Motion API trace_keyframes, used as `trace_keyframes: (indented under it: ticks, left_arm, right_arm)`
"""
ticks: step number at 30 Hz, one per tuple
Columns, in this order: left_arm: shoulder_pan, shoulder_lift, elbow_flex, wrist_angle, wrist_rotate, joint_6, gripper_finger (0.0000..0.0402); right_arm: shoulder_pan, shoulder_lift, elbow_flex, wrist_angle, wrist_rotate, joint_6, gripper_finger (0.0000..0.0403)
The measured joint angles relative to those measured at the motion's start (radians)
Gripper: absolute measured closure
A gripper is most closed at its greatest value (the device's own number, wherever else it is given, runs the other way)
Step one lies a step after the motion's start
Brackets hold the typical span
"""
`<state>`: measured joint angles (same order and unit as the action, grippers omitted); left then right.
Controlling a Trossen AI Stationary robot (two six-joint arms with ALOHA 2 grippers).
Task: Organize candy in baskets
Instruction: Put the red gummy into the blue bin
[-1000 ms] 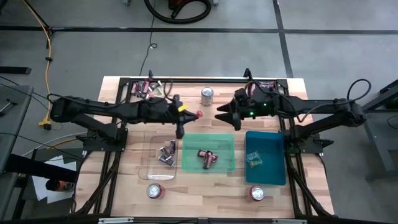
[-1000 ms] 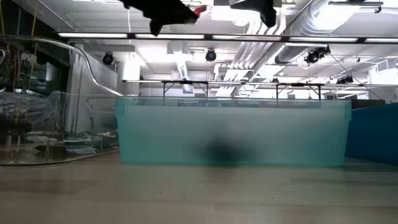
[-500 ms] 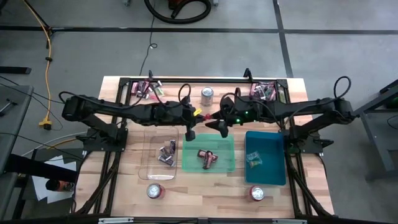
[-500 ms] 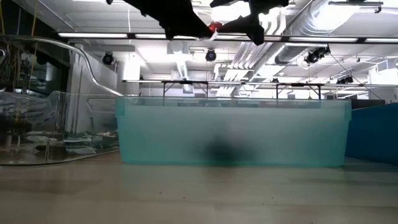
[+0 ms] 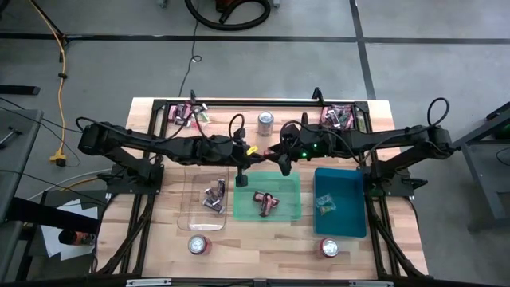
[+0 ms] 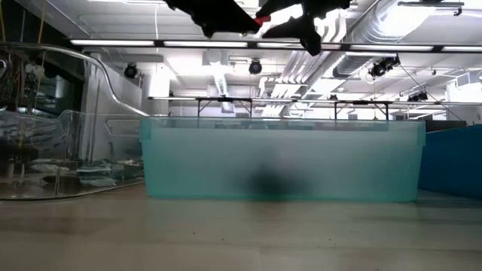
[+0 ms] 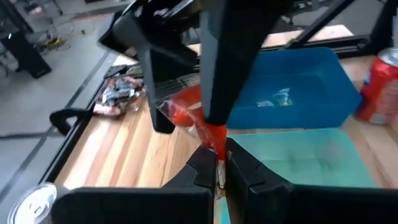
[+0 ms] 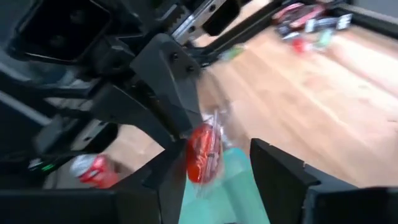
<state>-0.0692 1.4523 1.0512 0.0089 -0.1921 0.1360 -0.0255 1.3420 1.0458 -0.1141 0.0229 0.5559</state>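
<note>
A red wrapped candy (image 8: 200, 148) hangs in the air over the far edge of the green basket (image 5: 268, 195), with my left gripper (image 7: 219, 155) shut on it. My right gripper (image 8: 217, 149) faces it from the table's right, open, with its fingers on either side of the candy's red body. The clear basket (image 5: 205, 199) and the blue basket (image 5: 340, 201) flank the green one, and each of the three holds some candy. In the low view both grippers meet at the top, with the candy (image 6: 261, 20) between them. My left gripper pinches the candy's twisted wrapper end (image 7: 215, 139) between its two fingers. It comes from the table's left, slanting a little down. The red body sticks out beyond the fingertips, lifted clear above the green basket. My right gripper has one finger (image 8: 169, 177) close beside the candy; whether it touches, I cannot tell.
Loose candy lies in piles at the far left corner (image 5: 185, 114) and the far right corner (image 5: 339, 117), inside a black frame. A silver can (image 5: 265, 121) stands at the far middle. Two red cans (image 5: 328, 248) stand near the front.
My left gripper has carried the red candy toward the table's right and rolled a little. My right gripper has come down and toward the table's left to meet it. The candy now sits between the right fingers.
</note>
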Motion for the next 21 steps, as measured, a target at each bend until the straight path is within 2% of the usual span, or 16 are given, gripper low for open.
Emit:
trace_keyframes:
  ticks: [3, 8, 14, 17, 21]
  left_arm:
    - [-0.008, 0.000, 0.001, -0.005, -0.010, 0.015, 0.0401]
    - [-0.007, 0.000, 0.001, -0.004, -0.022, 0.008, 0.0401]
    - [-0.007, 0.000, 0.001, -0.003, -0.027, 0.008, 0.0388]
    - [-0.007, 0.000, 0.001, -0.005, -0.034, 0.031, 0.0373]
    - [-0.007, 0.000, 0.001, -0.006, -0.056, 0.028, 0.0335]
  right_arm:
    - [-0.001, 0.000, 0.000, 0.027, -0.068, -0.013, 0.0246]
    - [-0.001, 0.000, 0.000, 0.024, -0.079, -0.002, 0.0267]
    - [-0.001, 0.000, 0.000, 0.021, -0.083, 0.005, 0.0336]
    - [0.000, 0.000, 0.000, 0.021, -0.083, 0.004, 0.0385]
    - [-0.001, 0.000, 0.000, 0.021, -0.083, -0.005, 0.0388]
